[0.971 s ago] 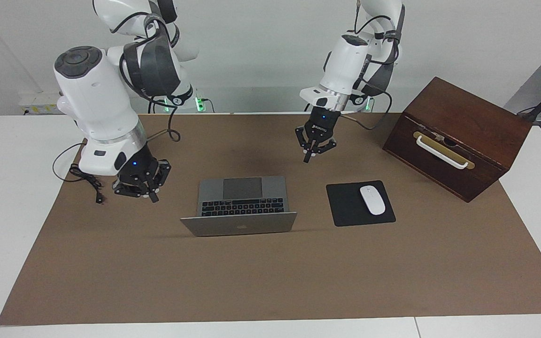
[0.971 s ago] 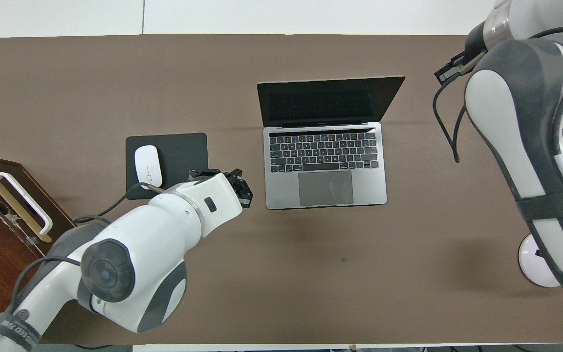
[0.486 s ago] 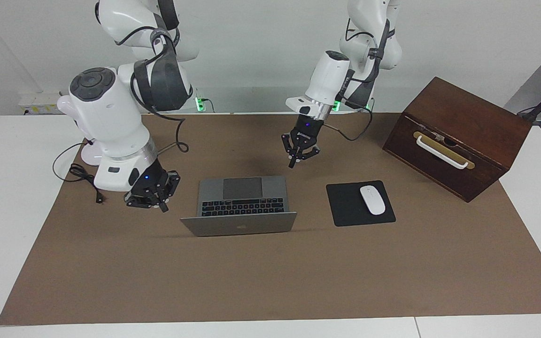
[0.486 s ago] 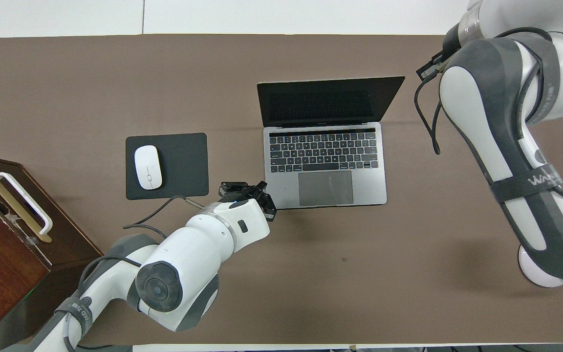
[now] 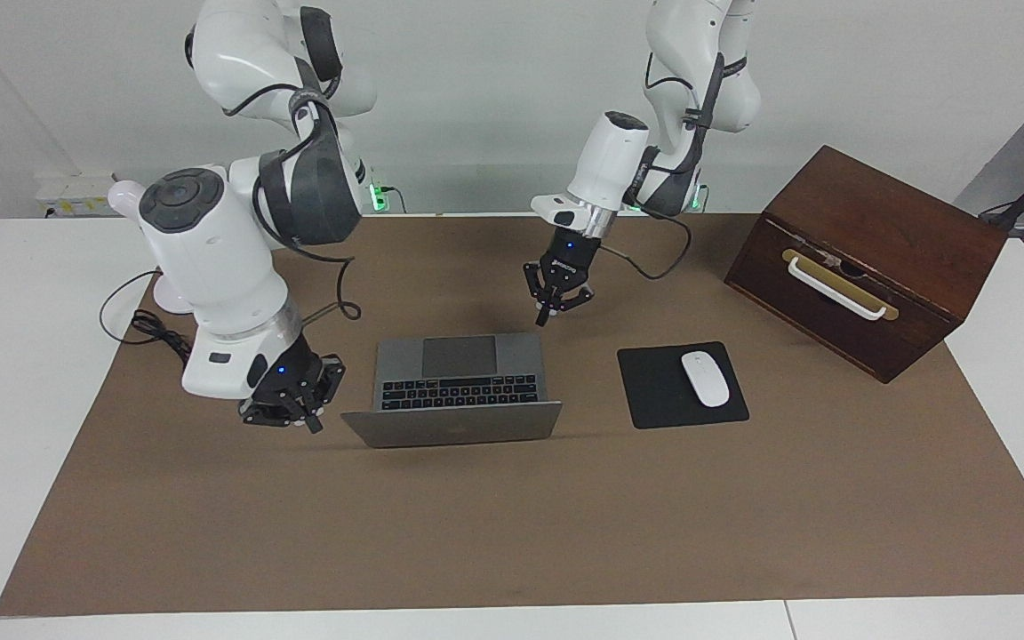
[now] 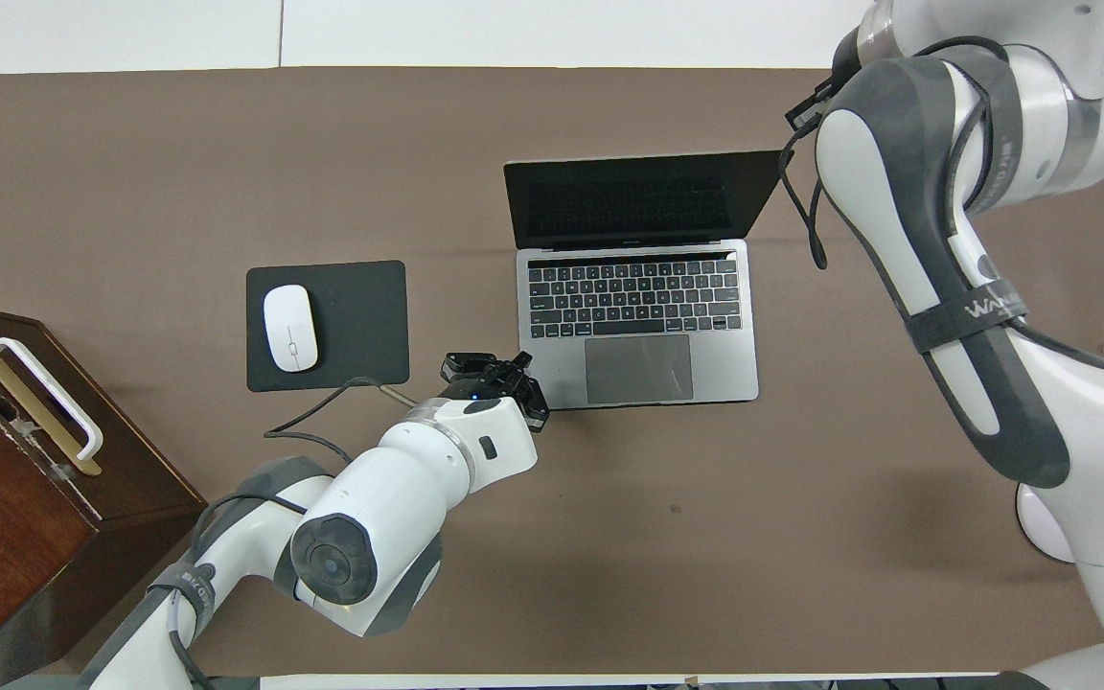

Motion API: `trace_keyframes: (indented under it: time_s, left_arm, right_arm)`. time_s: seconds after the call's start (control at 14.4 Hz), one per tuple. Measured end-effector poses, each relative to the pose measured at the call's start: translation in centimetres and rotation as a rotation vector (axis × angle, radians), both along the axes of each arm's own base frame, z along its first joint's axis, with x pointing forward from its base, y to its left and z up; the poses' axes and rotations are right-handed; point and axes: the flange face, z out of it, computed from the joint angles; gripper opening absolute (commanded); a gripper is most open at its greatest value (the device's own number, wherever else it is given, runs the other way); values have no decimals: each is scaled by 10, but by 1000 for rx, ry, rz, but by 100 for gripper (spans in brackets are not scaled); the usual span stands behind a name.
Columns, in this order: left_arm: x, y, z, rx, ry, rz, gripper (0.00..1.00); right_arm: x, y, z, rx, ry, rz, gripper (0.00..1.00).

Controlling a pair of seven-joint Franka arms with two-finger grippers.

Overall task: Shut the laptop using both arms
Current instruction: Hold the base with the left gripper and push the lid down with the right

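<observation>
The silver-grey laptop (image 5: 459, 391) (image 6: 638, 316) stands open in the middle of the brown mat, its lid (image 5: 452, 425) upright and its trackpad toward the robots. My right gripper (image 5: 309, 425) is shut and hangs well above the table near the lid's edge at the right arm's end of the table, with a small gap to it. My left gripper (image 5: 542, 320) (image 6: 514, 369) is shut, holds nothing, and hovers over the corner of the laptop's base by the trackpad. In the overhead view my right arm (image 6: 935, 249) hides its own gripper.
A black mouse pad (image 5: 654, 391) with a white mouse (image 5: 705, 379) lies beside the laptop toward the left arm's end. A dark wooden box (image 5: 876, 258) with a white handle stands at that end. A black cable (image 5: 156, 333) lies near the right arm's base.
The right gripper has swung away from the robots and closer to the lid's side edge. The left gripper has shifted toward the laptop's trackpad corner. The laptop has not moved.
</observation>
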Motion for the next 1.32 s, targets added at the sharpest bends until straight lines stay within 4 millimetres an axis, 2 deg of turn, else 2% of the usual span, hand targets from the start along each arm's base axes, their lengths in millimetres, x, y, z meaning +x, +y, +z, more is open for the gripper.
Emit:
trace_keyframes:
  time_s: [0.21, 0.42, 0.62, 0.83, 1.04, 1.32]
  left_arm:
    - [-2, -3, -28, 7, -28, -19, 0]
    - [-3, -3, -49, 14, -48, -32, 0]
    - [-3, -3, -54, 22, -55, -45, 0]
    - [-5, -4, -60, 34, -63, -64, 0]
    - [-7, -2, -73, 50, -63, -76, 0]
    - [-7, -1, -78, 65, -75, -97, 0]
  right_arm:
    - [1, 14, 1, 1, -16, 15, 0]
    - [6, 18, -10, 11, -24, 1, 0]
    - [5, 30, -20, 24, -9, -34, 0]
    - [4, 37, -20, 65, 3, -67, 0]
    - [3, 41, -21, 122, 23, -103, 0]
    - [-1, 49, -41, 147, 77, -180, 0]
